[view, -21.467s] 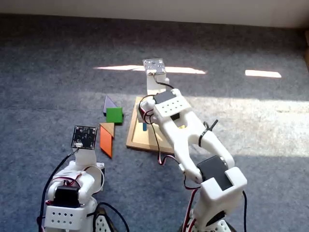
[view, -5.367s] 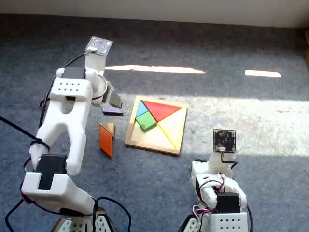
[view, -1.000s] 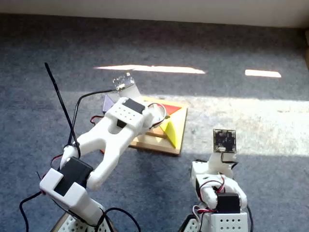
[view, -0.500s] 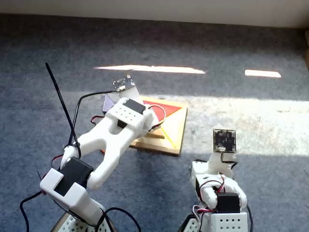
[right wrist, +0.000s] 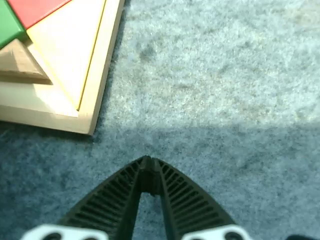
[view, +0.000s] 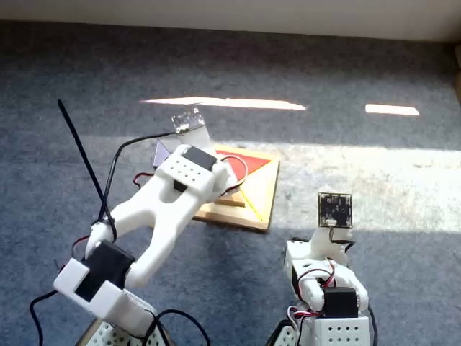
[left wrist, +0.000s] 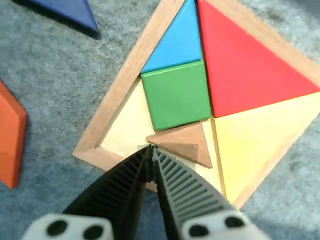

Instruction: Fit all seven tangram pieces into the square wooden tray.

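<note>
Five pieces in the tray: red triangle, blue triangle, green square, yellow triangle, and a small brown triangle just beside the green square.
Two pieces outside: orange piece and purple triangle, on the carpeted tabletop near the tray.
Left claw: pinched together, holding nothing, tips over the tray's floor by the brown triangle's corner.
Right claw: pinched together, holding nothing, above the carpet near a tray corner.
</note>
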